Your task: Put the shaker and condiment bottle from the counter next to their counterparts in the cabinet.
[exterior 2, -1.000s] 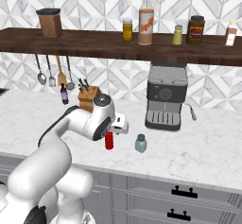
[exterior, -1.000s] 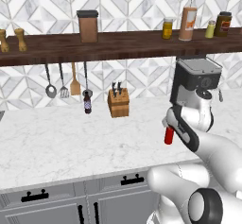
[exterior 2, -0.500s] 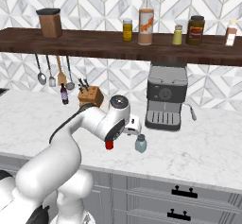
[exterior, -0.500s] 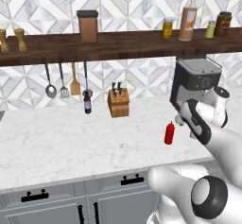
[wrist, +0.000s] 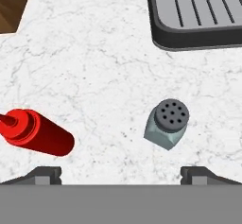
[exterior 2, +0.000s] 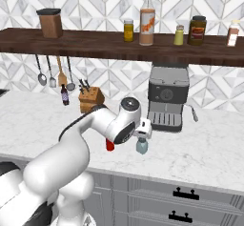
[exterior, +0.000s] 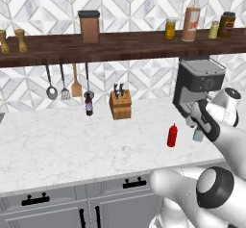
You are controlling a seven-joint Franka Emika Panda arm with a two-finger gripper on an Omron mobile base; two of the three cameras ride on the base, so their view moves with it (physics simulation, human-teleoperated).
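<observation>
Shaker (wrist: 167, 123): pale blue-grey, dark perforated cap, upright on the white marble counter (wrist: 94, 67). In the hand view it sits right of centre, above the gap between the two tips. In the right base view the shaker (exterior 2: 141, 146) stands directly under the tool (exterior 2: 142, 135); in the left base view the shaker (exterior: 198, 135) is partly behind the arm, near the machine's foot.

Bottle (wrist: 35, 133): red squeeze bottle, upright on the counter, at 9 o'clock of the shaker in the hand view, apart from it. In the left base view the bottle (exterior: 172, 135) stands clear; in the right base view the bottle (exterior 2: 110, 145) is mostly hidden behind the arm.

Tool (wrist: 121, 173): released, tips spread wide, hovering above the shaker, touching nothing.

Coffee machine (exterior 2: 166, 97): dark grey, at 12 o'clock of the shaker; its drip tray (wrist: 198, 12) is near the shaker.

Shelf (exterior: 120, 44): dark wood plank on the wall, above the counter, carrying a yellow-green shaker (exterior 2: 179, 35), a tall clear bottle (exterior 2: 147, 20) and several jars.

Knife block (exterior: 120, 104): wooden, at 10 o'clock of the bottle in the left base view.
</observation>
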